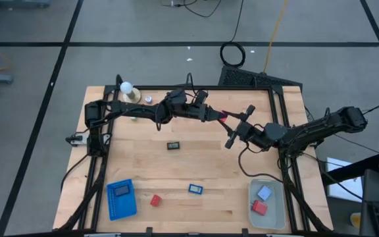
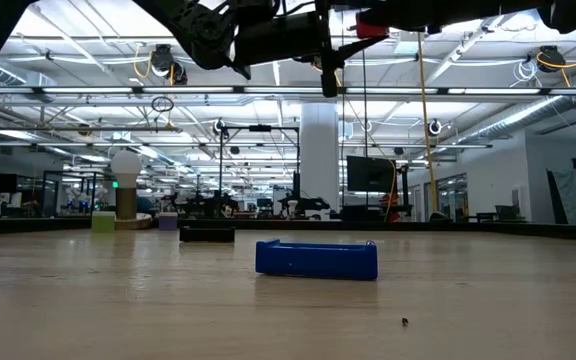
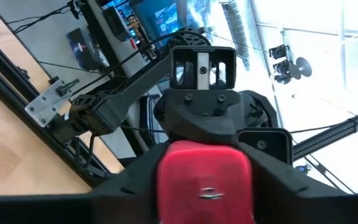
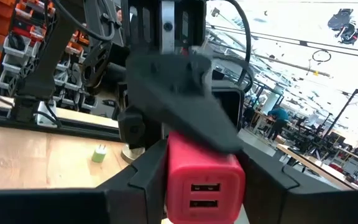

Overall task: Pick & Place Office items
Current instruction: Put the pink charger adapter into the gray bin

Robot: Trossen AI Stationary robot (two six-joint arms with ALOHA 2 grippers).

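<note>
Handoff happening mid-air: red block [image 4: 204,177] is sitting between left hand [image 1: 217,116] and right hand [image 1: 237,125], right gripping it and left letting go above tabletop [image 1: 202,171].

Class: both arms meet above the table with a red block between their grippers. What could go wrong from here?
1. The red block sits in mid-air, gripped by the right gripper as the left gripper lets go. If the right one lets go too soon, the block could fall onto the table.
2. The two grippers are very close together, so a small misalignment could make them collide or pull against each other.
</note>
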